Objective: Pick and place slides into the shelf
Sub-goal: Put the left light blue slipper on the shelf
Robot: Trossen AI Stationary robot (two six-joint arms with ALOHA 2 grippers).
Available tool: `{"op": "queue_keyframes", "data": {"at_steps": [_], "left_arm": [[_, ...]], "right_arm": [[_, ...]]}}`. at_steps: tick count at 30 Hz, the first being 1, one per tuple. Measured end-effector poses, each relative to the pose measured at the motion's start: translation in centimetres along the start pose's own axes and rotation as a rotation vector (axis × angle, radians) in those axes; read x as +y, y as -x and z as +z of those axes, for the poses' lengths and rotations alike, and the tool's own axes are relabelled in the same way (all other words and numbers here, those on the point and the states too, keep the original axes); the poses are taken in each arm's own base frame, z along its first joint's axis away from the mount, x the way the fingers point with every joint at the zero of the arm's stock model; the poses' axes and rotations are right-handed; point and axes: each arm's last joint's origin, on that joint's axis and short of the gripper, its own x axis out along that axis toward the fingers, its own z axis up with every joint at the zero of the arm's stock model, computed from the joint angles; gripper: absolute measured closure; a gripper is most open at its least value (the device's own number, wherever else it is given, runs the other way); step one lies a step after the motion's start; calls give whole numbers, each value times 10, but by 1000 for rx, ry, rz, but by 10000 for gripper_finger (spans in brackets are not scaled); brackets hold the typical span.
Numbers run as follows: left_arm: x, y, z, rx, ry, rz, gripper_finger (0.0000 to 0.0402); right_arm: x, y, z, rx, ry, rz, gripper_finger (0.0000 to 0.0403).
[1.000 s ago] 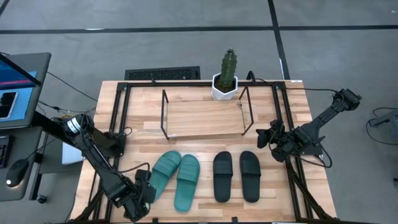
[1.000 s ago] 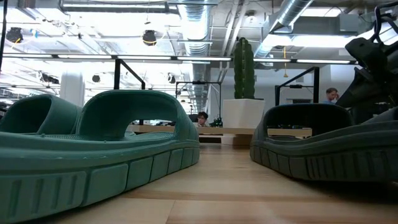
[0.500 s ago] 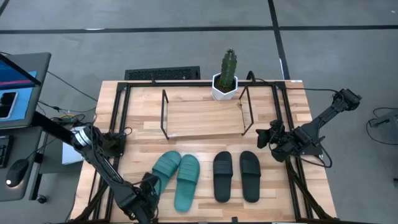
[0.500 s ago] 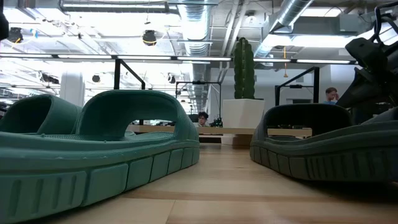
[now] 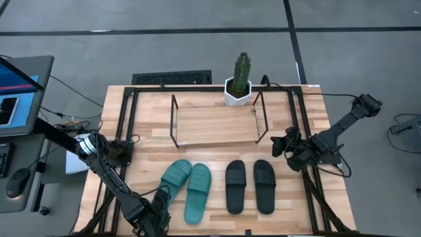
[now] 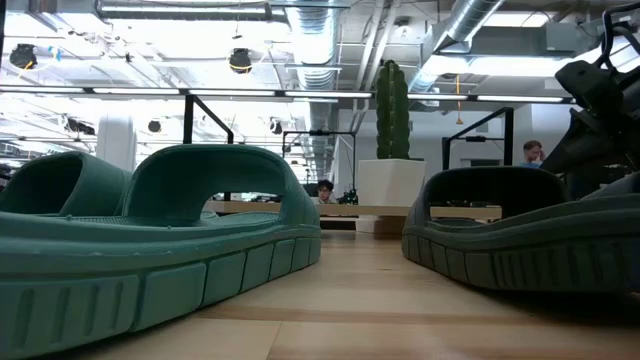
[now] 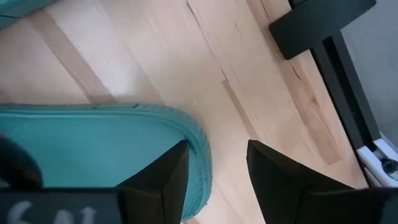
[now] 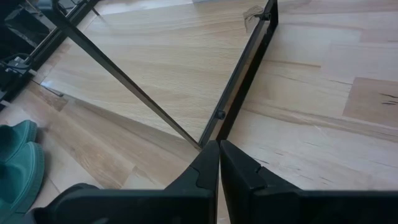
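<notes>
A teal-green pair (image 5: 174,181) (image 5: 197,191) and a black pair (image 5: 235,186) (image 5: 264,186) of slides lie sole-down near the table's near edge. The shelf (image 5: 217,122) stands beyond them, its wooden board bare. My left gripper (image 5: 156,205) is open at the near heel end of the left teal slide (image 7: 93,143). One finger (image 7: 165,180) stands over the footbed and the other (image 7: 280,183) outside the rim. My right gripper (image 5: 281,145) waits shut beside the shelf's right end-frame (image 8: 239,81). My left gripper straddles the heel rim (image 7: 198,152) of the left teal slide, pointing almost straight down. I cannot tell whether either finger touches the slide, which lies flat on the table.
A cactus in a white pot (image 5: 239,84) stands behind the shelf at the far edge. The black table frame (image 5: 125,125) runs along the left and right sides. There is bare wood between the shelf and the slides. People show in the room beyond (image 6: 325,188).
My left gripper has moved down at the heel end of the left teal slide. The slides and my right arm have kept still.
</notes>
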Motion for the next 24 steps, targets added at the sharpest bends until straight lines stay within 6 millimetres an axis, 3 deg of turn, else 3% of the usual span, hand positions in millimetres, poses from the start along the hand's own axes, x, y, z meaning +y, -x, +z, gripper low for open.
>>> {"op": "queue_keyframes", "data": {"at_steps": [24], "left_arm": [[1, -3, -4, 35, 26, 66, 249]], "right_arm": [[0, 0, 0, 0, 0, 0, 395]]}}
